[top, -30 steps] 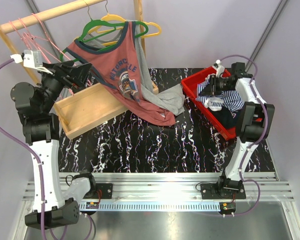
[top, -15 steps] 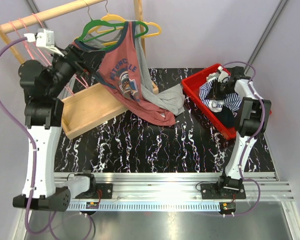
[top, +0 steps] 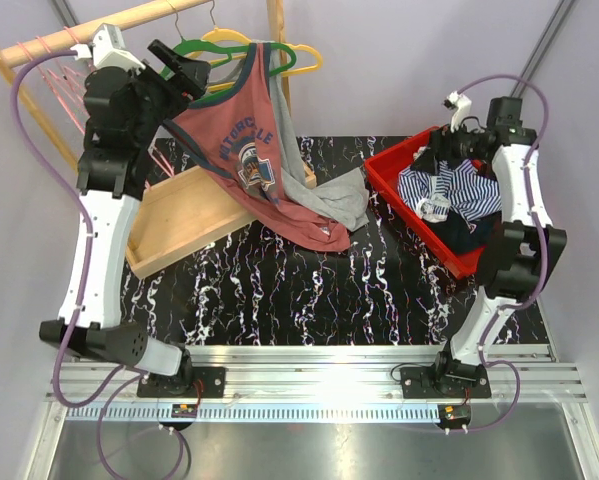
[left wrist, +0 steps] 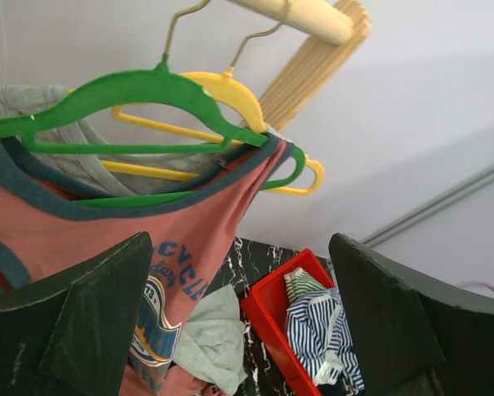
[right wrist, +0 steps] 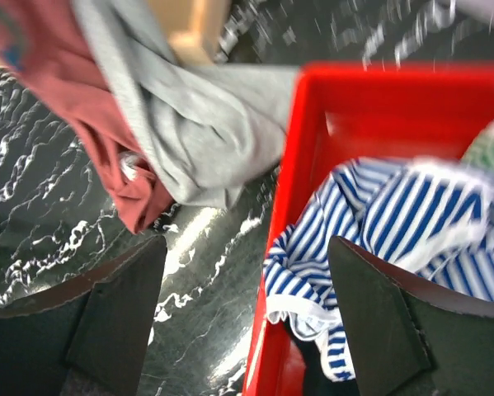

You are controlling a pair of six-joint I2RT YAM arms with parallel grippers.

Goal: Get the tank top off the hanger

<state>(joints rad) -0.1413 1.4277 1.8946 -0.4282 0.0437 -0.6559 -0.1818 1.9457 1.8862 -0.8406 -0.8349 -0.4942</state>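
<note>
A salmon tank top (top: 241, 130) with navy trim and a chest print hangs on the green hanger (top: 229, 52) from the wooden rail; its hem trails onto the table. In the left wrist view the tank top (left wrist: 90, 239) drapes below the green hanger (left wrist: 139, 87). My left gripper (top: 187, 72) is raised beside the hanger's left shoulder, open and empty, not touching it (left wrist: 242, 330). My right gripper (top: 441, 152) hovers open over the red bin's left edge, holding nothing (right wrist: 247, 322).
A yellow hanger (top: 301, 55) and a grey garment (top: 334, 195) hang behind the tank top. A wooden tray (top: 169, 215) lies at the left. The red bin (top: 384, 165) holds striped clothes (top: 459, 195). Pink hangers (top: 49, 60) hang on the rail's left end.
My left arm moved sideways to the green hanger. My right gripper opened above the striped clothes in the bin and lifted away.
</note>
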